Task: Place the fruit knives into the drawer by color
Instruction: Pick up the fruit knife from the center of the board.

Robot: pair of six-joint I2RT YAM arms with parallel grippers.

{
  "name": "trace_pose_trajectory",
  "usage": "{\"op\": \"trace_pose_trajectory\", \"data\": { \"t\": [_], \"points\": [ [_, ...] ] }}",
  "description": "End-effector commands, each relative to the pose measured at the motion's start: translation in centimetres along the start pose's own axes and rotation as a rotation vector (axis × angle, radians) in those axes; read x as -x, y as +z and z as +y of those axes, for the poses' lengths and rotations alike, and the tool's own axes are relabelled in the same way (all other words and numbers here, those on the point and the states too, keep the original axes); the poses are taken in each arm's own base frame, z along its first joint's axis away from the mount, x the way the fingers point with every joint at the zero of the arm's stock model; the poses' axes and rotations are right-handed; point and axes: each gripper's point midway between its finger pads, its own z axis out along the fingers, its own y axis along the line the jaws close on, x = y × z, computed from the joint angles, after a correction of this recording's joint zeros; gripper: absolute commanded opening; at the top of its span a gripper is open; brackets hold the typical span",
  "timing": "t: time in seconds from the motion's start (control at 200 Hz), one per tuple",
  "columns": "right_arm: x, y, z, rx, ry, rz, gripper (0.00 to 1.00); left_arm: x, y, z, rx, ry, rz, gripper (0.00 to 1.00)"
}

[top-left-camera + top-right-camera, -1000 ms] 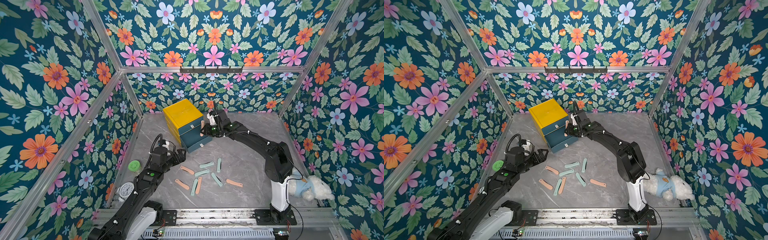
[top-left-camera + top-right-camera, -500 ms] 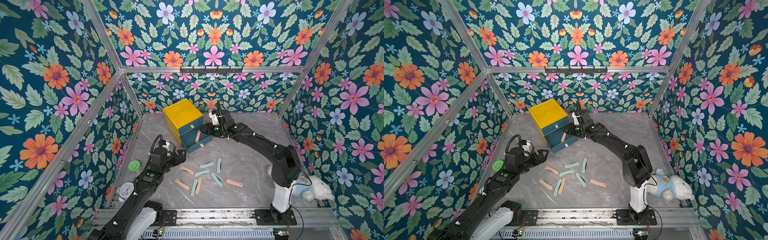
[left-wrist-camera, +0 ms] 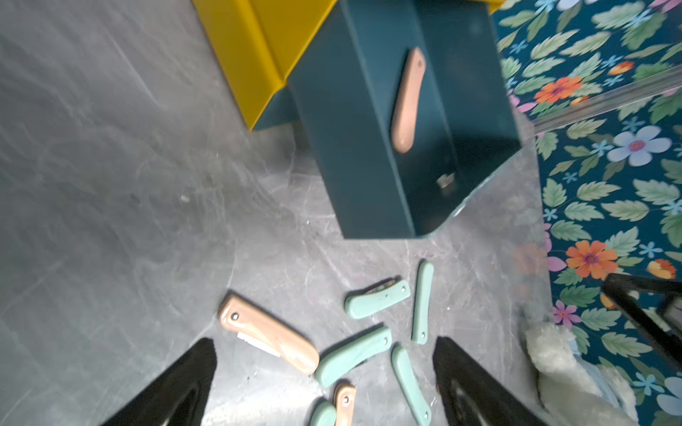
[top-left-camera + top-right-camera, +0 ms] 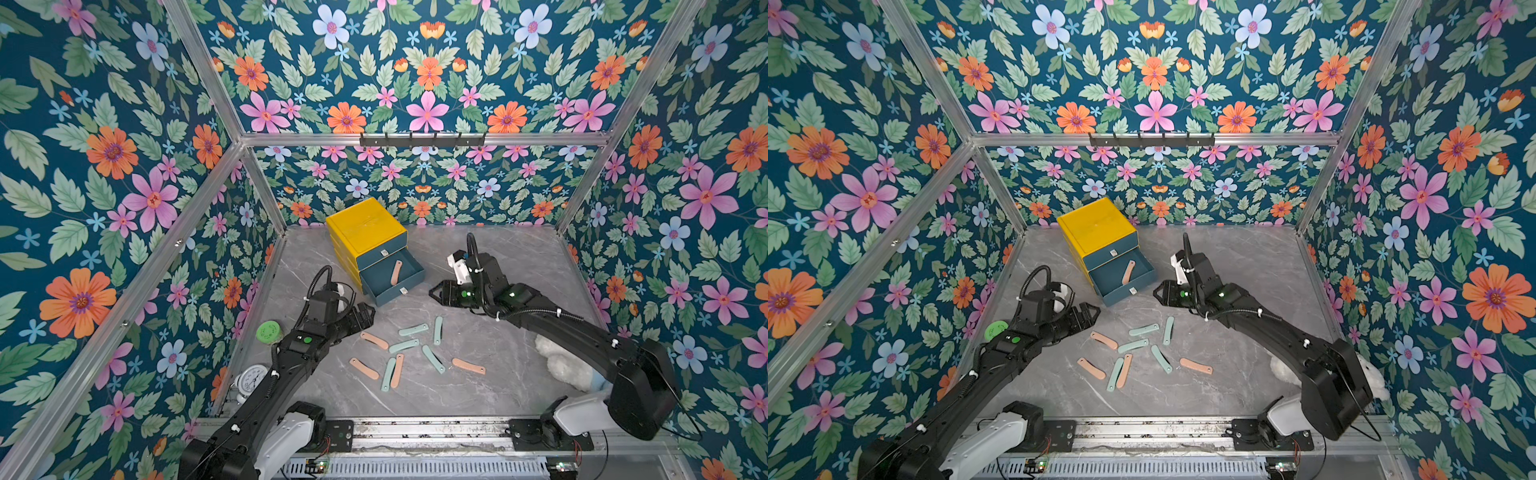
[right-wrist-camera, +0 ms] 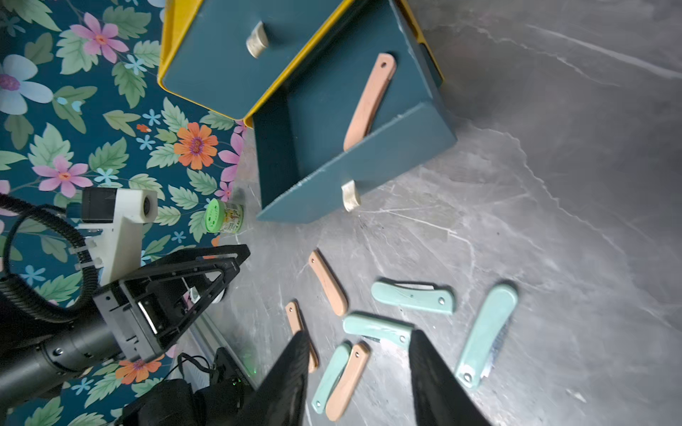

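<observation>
Cabinet (image 4: 365, 232) in yellow toward back of desk (image 4: 519, 257), top drawer shut, open drawer (image 4: 390, 292) beneath it pulled out. One pink knife (image 4: 396, 272) lying flat inside that open drawer. Nine more knives (image 4: 403, 345) scattered on desk in front, four pink and five pale teal, close together. Left hand (image 4: 369, 312) above desk just beside the scatter, fingers spread apart, gripping nothing. Right hand (image 4: 433, 292) near front corner of open drawer, fingers likewise apart, empty.

Five pink knives (image 4: 374, 340), five teal knives (image 4: 403, 345)
</observation>
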Motion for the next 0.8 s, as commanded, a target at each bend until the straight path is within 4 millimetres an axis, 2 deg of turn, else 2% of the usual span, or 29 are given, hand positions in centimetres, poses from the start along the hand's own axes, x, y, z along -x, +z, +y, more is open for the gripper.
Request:
{"op": "trace_pose_trajectory", "data": {
  "t": [0.0, 0.095, 0.225, 0.385, 0.48, 0.53, 0.605, 0.795],
  "points": [
    [-1.0, -0.6, -0.9, -0.013, -0.012, -0.011, 0.47, -2.7, -0.3, 1.1, 0.041, -0.029, 0.113, 0.91],
    [-2.0, -0.9, -1.6, -0.012, -0.004, -0.015, 0.47, -4.3, -0.7, 2.0, 0.074, -0.07, 0.16, 0.91],
    [-3.2, -1.3, -2.5, -0.013, 0.0, -0.023, 0.47, -7.6, -0.9, 3.8, 0.184, -0.092, 0.273, 0.87],
    [-4.6, -1.2, -3.4, -0.002, 0.017, -0.021, 0.47, -9.9, -1.7, 4.7, 0.245, -0.161, 0.263, 0.86],
    [-5.4, -1.0, -4.0, 0.004, 0.03, -0.015, 0.47, -11.6, -1.8, 5.9, 0.289, -0.224, 0.3, 0.8],
    [-5.8, -0.9, -4.3, 0.008, 0.037, -0.021, 0.47, -12.3, -1.7, 6.4, 0.307, -0.257, 0.32, 0.73],
    [-6.5, -0.6, -4.8, 0.016, 0.055, -0.028, 0.47, -12.6, -1.1, 6.6, 0.31, -0.284, 0.328, 0.68],
    [-8.4, 0.3, -6.0, 0.04, 0.103, -0.009, 0.47, -11.9, 0.8, 6.0, 0.324, -0.279, 0.347, 0.63]
  ]
}}
